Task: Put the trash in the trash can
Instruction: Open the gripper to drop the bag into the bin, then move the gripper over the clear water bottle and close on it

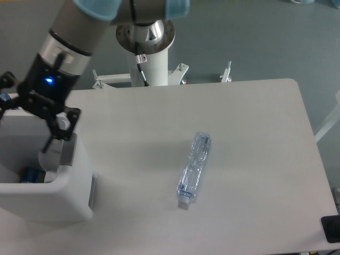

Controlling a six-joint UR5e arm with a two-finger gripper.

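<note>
White boxy plastic trash can (74, 204) with thick rounded rim at the near left corner of the pale grey worktop (255, 159), partly cut off by the left edge of the view. Grey panel (67, 150) on the side wall facing the worktop's middle. Inside, at the bottom, a small blue-and-yellow item (32, 174), too small to identify. Pale crumpled material low against the inner wall next to it, possibly the wrinkly see-through bag, but cannot tell for certain.

Black two-finger pincer (33, 118) above the can's opening, released, fingers spread wide, nothing between them. One finger (60, 129) reaching down just over the rim by the grey panel; the other at the far left edge of the view, only partly seen. Small blue light lit on the black wrist above. Arm in grey with light blue joint covers slanting up toward the top of the view, to a white pedestal (151, 66) behind the worktop's far edge.

Slim see-through plastic bottle (194, 169) with white cap and bluish label lying flat near the middle of the worktop, well apart from the can. Cap end pointing to the near edge, body slightly tilted, crumpled along its length.

Dark object (330, 228) at the lower right corner, cut off.
</note>
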